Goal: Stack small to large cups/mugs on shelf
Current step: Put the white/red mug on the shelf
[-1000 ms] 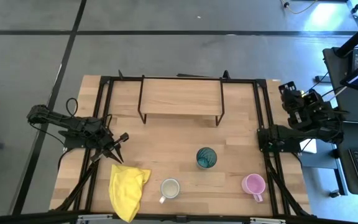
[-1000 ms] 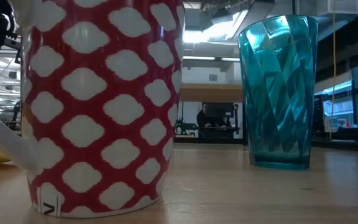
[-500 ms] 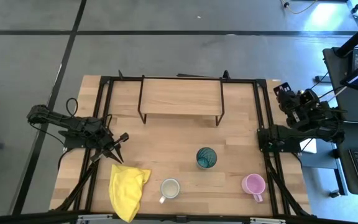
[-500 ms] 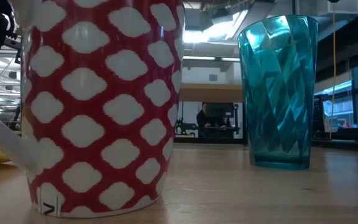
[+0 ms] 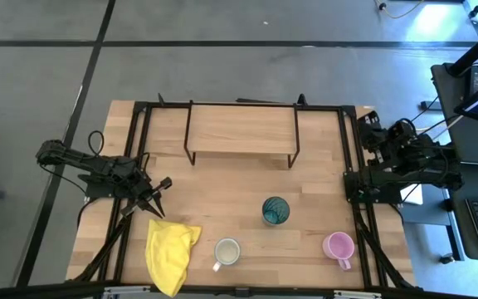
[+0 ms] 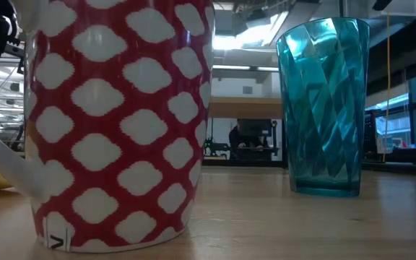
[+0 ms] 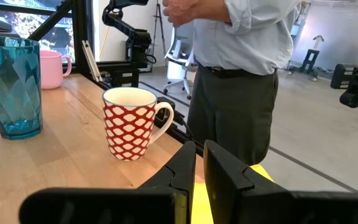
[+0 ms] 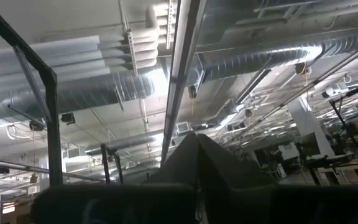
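Nothing is stacked yet: the left gripper (image 5: 163, 184), nearly shut and empty, must open and reach the red-and-white mug (image 7: 129, 123)

Red-and-white mug (image 6: 114, 123): top and handle cut off in low view. Teal cup (image 6: 323, 108): complete. Person (image 7: 241, 68): head cropped in left wrist view. Yellow cloth (image 5: 171, 256): lower end cut by frame.

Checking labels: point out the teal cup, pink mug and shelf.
teal cup (image 5: 275, 210), high view, rim opening.
pink mug (image 5: 337, 245), high view, inside of bowl.
shelf (image 5: 241, 130), high view, bare board top.
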